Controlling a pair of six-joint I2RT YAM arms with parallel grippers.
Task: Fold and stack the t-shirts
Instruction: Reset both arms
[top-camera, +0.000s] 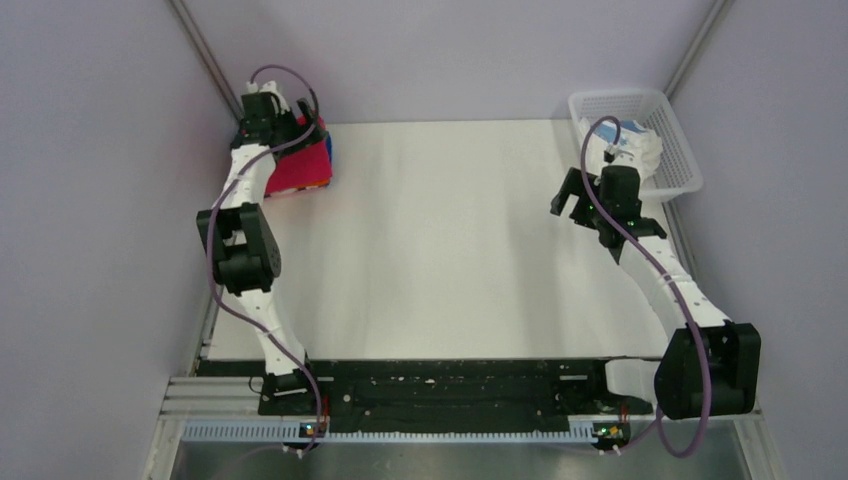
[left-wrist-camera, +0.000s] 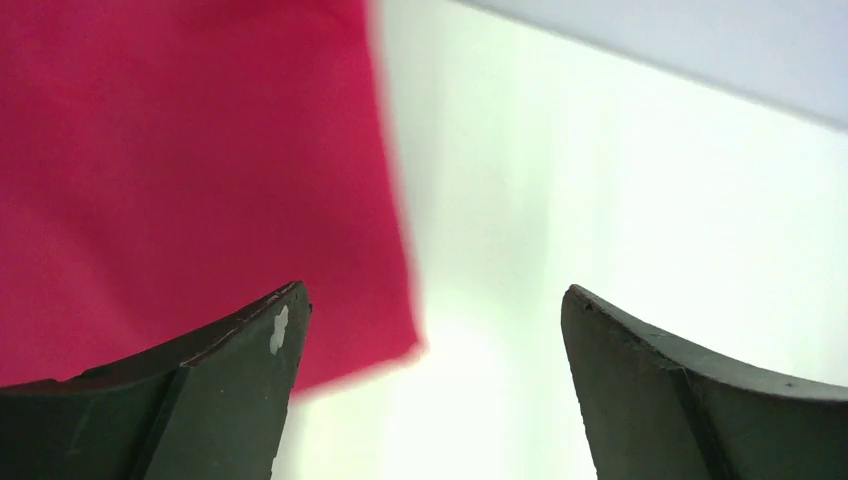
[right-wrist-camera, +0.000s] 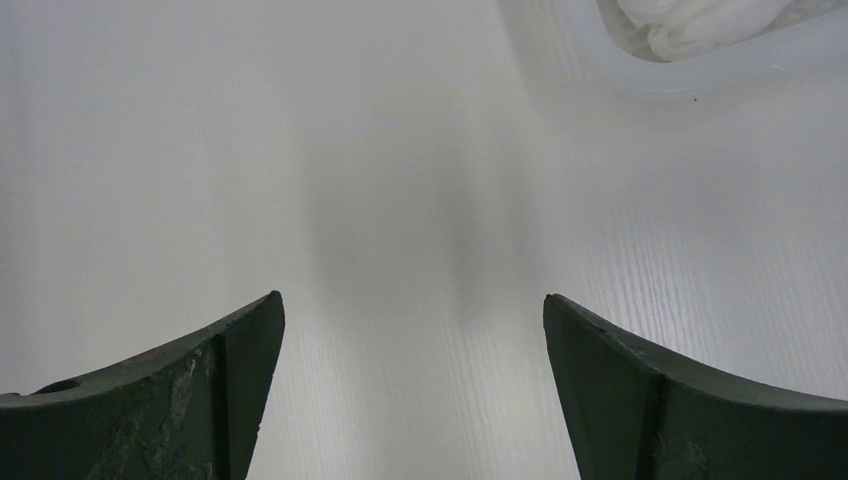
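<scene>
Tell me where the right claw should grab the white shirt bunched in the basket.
Probably best to pinch the raised crumpled fold on top of the white shirt, coming straight down from above. The basket walls block a sideways approach, and the heaped cloth offers a ridge. The right claw stands open near the basket.

Place: robotics lab test cell
Walls: plain pale lavender panels (top-camera: 90, 200), metal corner posts (top-camera: 203, 50)
Worktop (top-camera: 450, 240): white board
Rig: left arm (top-camera: 243, 245) and right arm (top-camera: 675, 285) bolted to a black rail (top-camera: 450, 390)
</scene>
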